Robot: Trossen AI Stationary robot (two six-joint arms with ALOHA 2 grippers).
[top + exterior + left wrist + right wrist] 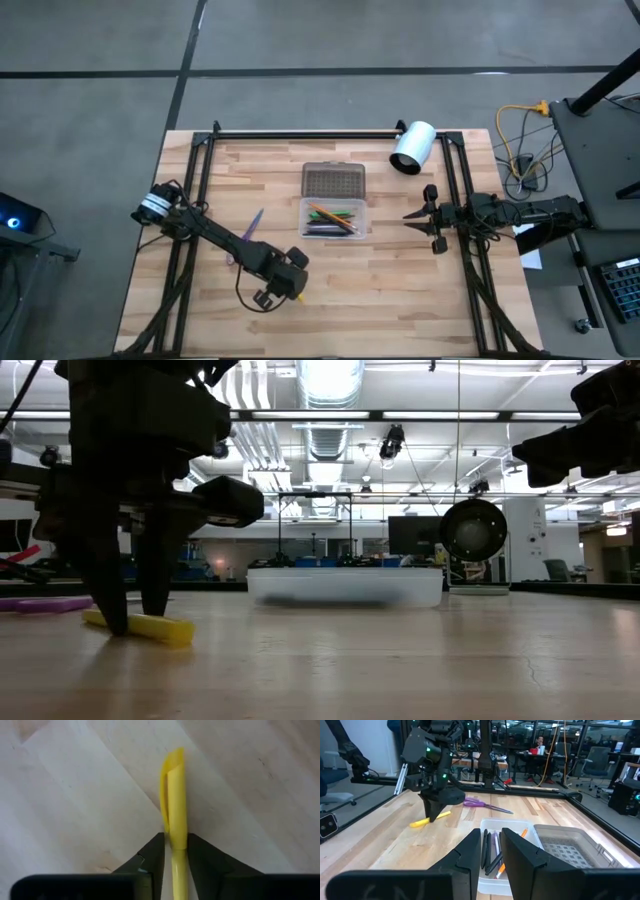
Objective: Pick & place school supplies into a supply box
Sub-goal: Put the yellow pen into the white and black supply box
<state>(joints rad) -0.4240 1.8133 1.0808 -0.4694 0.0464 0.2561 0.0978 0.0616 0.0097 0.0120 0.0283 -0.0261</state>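
left gripper (174,851) is down at the tabletop (400,290), its fingers (150,855) clenched on a yellow pen (175,815) that lies flat on the wood near the table's front left. right gripper (418,218) hovers just right of the supply box (335,217); i can't tell its state. pens lie inside the open box, its dotted lid (333,181) touching behind. purple scissors (250,226) lie left of the box.

Yellow pen (176,810) lies flat on the wood, apart from the supply box (335,216) — clear, open, holding several pens, dotted lid (334,181) folded back. Purple scissors (482,804) lie flat nearby.
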